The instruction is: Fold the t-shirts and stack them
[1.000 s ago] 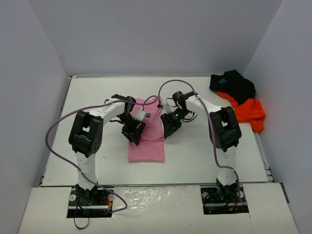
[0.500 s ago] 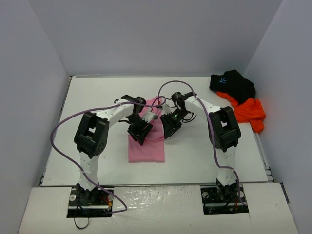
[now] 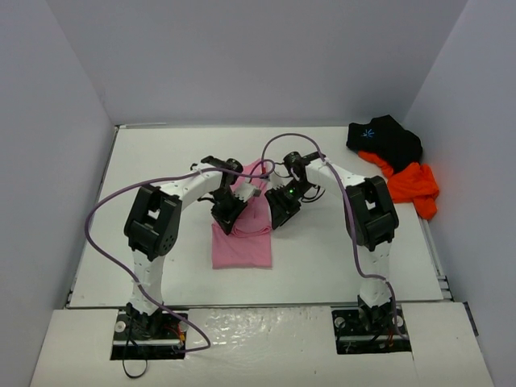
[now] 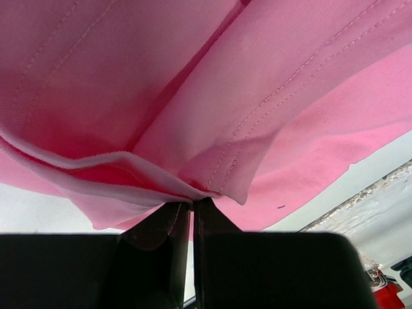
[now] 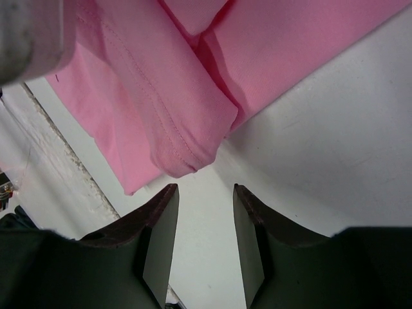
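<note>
The white bench [image 3: 161,153] carries everything. A plain pink cloth t-shirt [image 3: 242,246] lies partly folded at the centre of the top view, a narrow strip bunched at its upper end between the arms. A black cloth t-shirt with a light-blue starburst print [image 3: 387,139] and a bright orange cloth t-shirt [image 3: 413,184] sit crumpled and touching at the upper right, likely awaiting their turn. The left end effector [image 4: 192,207] is clamped on a stitched pink hem, seemingly to carry a fold over. The right end effector [image 5: 205,193] has its jaws apart and bare just beside the rolled pink edge, probably poised to take it.
</note>
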Robot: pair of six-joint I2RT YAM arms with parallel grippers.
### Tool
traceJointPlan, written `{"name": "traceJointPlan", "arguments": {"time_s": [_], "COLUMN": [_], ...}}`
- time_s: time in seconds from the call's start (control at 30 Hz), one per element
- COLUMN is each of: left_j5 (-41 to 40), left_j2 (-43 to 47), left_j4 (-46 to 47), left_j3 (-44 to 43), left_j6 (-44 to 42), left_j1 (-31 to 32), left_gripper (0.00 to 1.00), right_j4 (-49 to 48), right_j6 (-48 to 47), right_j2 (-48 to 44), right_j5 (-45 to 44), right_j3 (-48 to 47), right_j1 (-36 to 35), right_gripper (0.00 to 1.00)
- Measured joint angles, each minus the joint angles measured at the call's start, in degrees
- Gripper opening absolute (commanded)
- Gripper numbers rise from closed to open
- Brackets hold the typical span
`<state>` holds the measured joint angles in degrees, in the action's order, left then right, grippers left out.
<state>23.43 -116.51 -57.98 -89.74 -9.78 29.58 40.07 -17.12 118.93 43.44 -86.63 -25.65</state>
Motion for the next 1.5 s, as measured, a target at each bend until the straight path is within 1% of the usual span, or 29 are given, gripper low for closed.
{"name": "traceJointPlan", "arguments": {"time_s": [0.23, 0.3, 0.4, 0.6, 0.7, 0.77, 0.87, 1.0, 1.17, 1.23, 1.3, 1.4, 1.47, 1.5], "left_j5": [-2.5, -3.1, -4.1, -2.0, -0.7, -0.4, 0.1, 0.5, 1.4, 1.9, 2.4, 2.9, 3.2, 3.3], "left_j2": [0.3, 0.4, 0.4, -0.5, -3.0, -5.2, -8.6, -10.8, -10.8, -10.8, -10.6, -9.8, -8.7, -8.1], "left_j4": [-0.5, -1.2, -4.8, -9.3, -10.1, -8.1, -4.9, -3.2, -2.4, -2.0, -1.2, -0.1, 0.2, 0.3], "left_j3": [-2.7, -5.3, -9.2, -15.0, -17.2, -18.3, -18.4, -17.9, -17.6, -17.2, -16.4, -14.4, -13.1, -12.7], "left_j6": [-0.1, -0.1, -0.6, -1.7, -1.6, -0.5, 0.5, 1.2, 1.3, 1.3, 1.3, 1.6, 1.7, 1.8], "left_j1": [0.0, 0.0, -0.5, -2.0, -3.7, -5.4, -7.6, -9.6, -9.9, -9.9, -9.9, -10.0, -10.2, -10.3], "left_gripper": [0.00, 0.00, 0.00, 0.00, 0.00, 0.00, 0.00, 0.00, 0.00, 0.06, 0.23, 0.53, 0.70, 0.81], "right_j4": [-0.4, -0.5, -2.5, -5.0, -4.7, -3.2, -2.0, -0.6, 0.3, 0.7, 0.4, -0.7, -1.6, -2.1], "right_j6": [-0.1, -0.4, -0.3, 0.4, 0.7, -0.8, -2.4, -4.3, -5.6, -5.5, -5.2, -4.8, -4.5, -4.3], "right_j2": [-0.8, -0.9, -2.3, -4.9, -5.3, -5.3, -5.3, -5.3, -5.3, -5.0, -3.9, -1.9, -0.3, 0.7], "right_j5": [-0.3, -0.3, 0.0, -1.4, -4.0, -4.7, -5.0, -4.9, -5.3, -5.9, -7.4, -10.3, -12.9, -14.1], "right_j3": [0.3, 0.3, 0.2, -0.1, -0.1, 0.0, 0.0, -0.1, -0.1, -0.9, -2.6, -4.9, -6.6, -7.6], "right_j1": [-0.1, -0.5, -0.6, -0.6, -1.3, -2.8, -8.0, -13.8, -16.5, -16.5, -16.4, -16.4, -16.4, -16.4], "right_gripper": [0.37, 0.37, 0.36, 0.37, 0.37, 0.37, 0.37, 0.37, 0.30, 0.23, 0.23, 0.22, 0.22, 0.22]}}
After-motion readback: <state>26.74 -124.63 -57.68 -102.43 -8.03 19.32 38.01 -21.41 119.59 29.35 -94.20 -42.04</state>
